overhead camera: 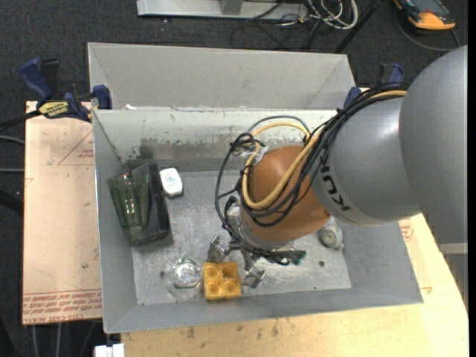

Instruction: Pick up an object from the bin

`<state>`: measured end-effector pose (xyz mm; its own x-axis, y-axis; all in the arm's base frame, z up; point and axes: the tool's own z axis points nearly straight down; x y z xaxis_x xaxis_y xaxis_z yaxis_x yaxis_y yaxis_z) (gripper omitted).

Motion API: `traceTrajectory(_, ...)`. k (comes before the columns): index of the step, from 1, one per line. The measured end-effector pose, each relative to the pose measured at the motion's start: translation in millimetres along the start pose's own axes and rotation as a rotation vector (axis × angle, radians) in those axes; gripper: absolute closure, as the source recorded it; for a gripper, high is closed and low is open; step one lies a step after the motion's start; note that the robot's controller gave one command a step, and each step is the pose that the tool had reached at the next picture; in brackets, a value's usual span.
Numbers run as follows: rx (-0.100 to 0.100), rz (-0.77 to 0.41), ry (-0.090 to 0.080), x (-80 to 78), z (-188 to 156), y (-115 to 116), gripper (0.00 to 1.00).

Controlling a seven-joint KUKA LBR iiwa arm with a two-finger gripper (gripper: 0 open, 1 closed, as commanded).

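My gripper [236,262] hangs low over the front middle of the bin, below the orange wrist cover. Its two metal fingers stand apart, open, with nothing between them. Just in front of the fingertips lies a yellow waffle-patterned block [222,280], close to them or touching. Left of the block sits a small clear glass piece [183,273]. A thin dark green stick [291,256] pokes out from under the gripper on its right side.
A green translucent cup [132,200] lies on a dark box [156,207] by the left wall, with a small white plastic piece [171,181] to its right. A grey round thing [329,236] lies to the right, partly under the arm.
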<state>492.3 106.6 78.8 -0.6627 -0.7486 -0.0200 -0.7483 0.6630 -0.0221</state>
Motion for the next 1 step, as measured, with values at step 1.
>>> traceTrajectory(1, -0.009, -0.098, -0.008, 8.0, -15.8, -4.1, 1.00)
